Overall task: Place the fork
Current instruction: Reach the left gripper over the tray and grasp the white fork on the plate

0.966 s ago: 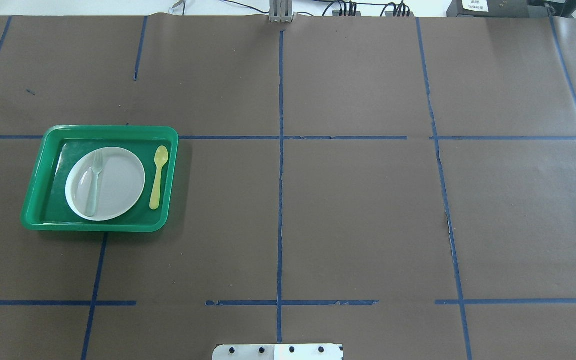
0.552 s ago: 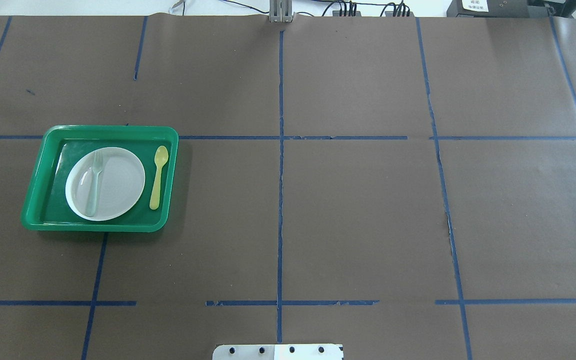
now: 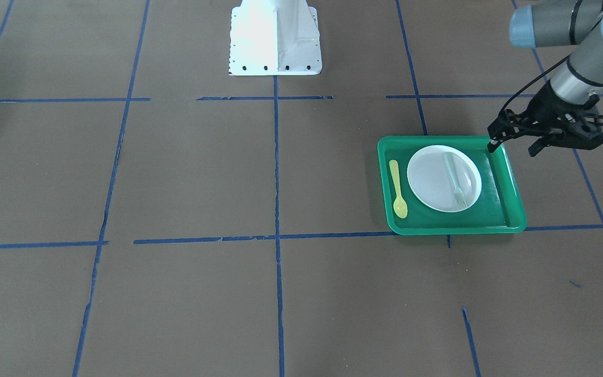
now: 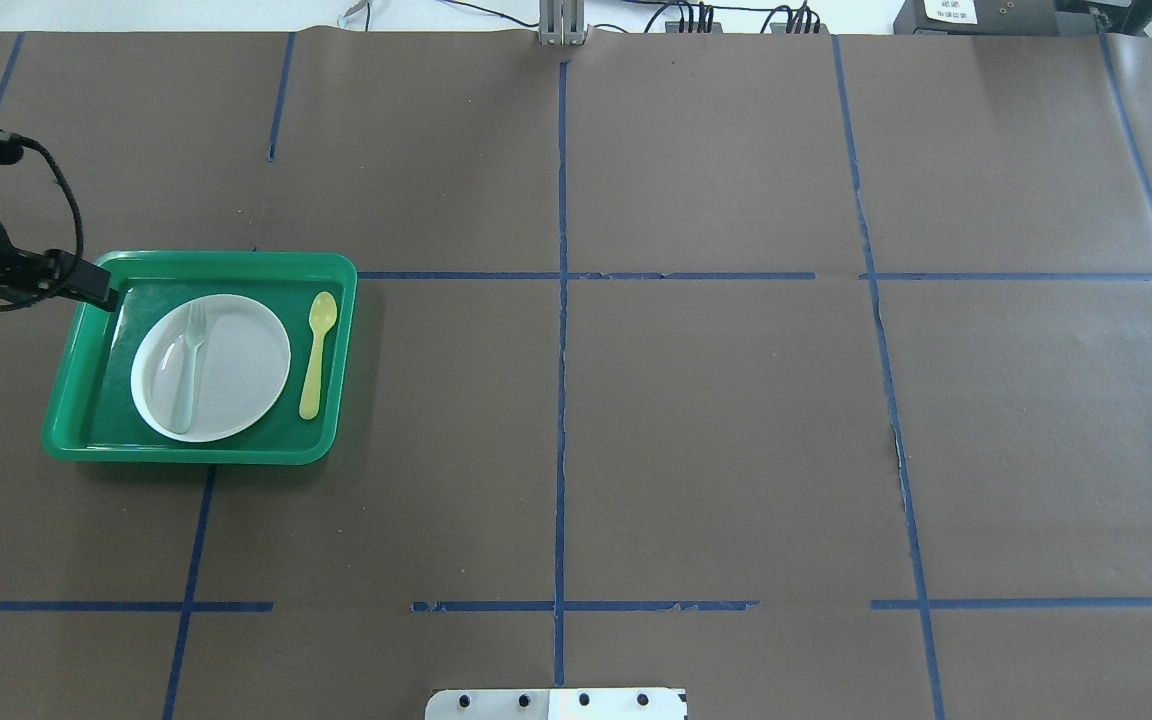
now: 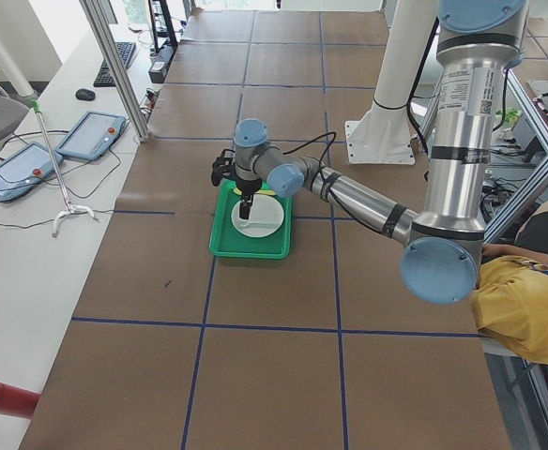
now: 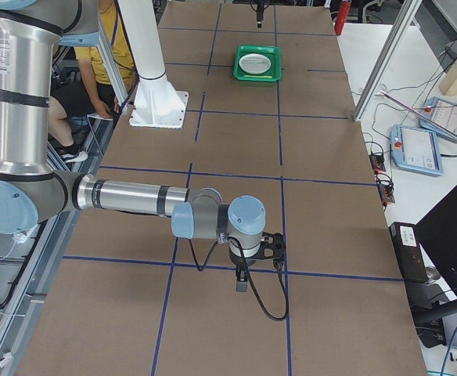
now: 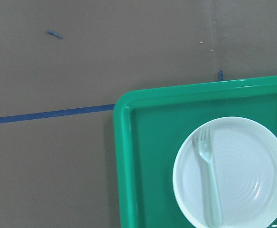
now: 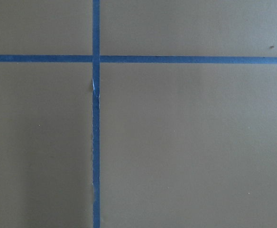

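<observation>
The fork (image 4: pixel 186 370) is pale and translucent. It lies on the left part of the white plate (image 4: pixel 246 370) inside the green tray (image 4: pixel 196 262), tines towards the far side. It also shows in the front view (image 3: pixel 454 180) and the left wrist view (image 7: pixel 210 183). My left gripper (image 3: pixel 512 149) is open and empty, above the tray's far left corner; one finger (image 4: pixel 86 283) reaches over the rim. My right gripper (image 6: pixel 242 282) shows only in the right side view, low over bare table far from the tray; I cannot tell whether it is open or closed.
A yellow spoon (image 4: pixel 316 355) lies in the tray to the right of the plate. Brown paper with blue tape lines (image 4: pixel 561 400) covers the table. The robot's white base (image 3: pixel 274 36) stands at the table's near middle edge.
My left gripper has come into the overhead view from the left edge, up to the tray's far left corner. The fork, plate, spoon and tray have not moved.
</observation>
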`<state>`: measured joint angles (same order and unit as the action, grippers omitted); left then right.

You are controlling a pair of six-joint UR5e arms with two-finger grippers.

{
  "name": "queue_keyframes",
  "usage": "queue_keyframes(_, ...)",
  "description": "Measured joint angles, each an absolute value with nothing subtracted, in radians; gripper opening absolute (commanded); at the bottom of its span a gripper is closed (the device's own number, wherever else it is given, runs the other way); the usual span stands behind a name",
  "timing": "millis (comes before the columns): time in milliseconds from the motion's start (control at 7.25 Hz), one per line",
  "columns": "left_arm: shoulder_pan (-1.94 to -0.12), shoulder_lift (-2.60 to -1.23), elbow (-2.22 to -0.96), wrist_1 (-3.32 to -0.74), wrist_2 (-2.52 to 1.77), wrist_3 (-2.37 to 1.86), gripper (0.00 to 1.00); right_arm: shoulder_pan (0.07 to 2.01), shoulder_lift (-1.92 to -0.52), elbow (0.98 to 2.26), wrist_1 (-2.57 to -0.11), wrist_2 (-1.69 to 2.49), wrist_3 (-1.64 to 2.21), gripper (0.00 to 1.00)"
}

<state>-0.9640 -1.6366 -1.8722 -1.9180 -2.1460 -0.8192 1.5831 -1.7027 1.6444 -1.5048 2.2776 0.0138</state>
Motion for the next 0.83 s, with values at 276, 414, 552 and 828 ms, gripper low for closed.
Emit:
queue_keyframes(276, -0.876, -1.644, -1.798, -2.026, -2.067, -0.936, 0.98, 1.583, -1.703, 1.644, -1.505, 2.278, 0.013, 1.00)
queue_keyframes(414, -0.839, -1.651, -1.781, -2.038, -2.039, -0.976, 0.97, 1.583, -1.703, 1.644, -1.504, 2.278, 0.013, 1.00)
queue_keyframes(552, -0.805, -1.661, -1.762, -2.043, -2.019, -1.008, 0.96, 1.583, -1.703, 1.644, -1.504, 2.278, 0.014, 1.00)
queue_keyframes(828, -0.764, -1.683, -1.723, -2.047, -1.983, -1.034, 0.85, 1.583, -1.703, 1.644, -1.505, 2.278, 0.013, 1.00)
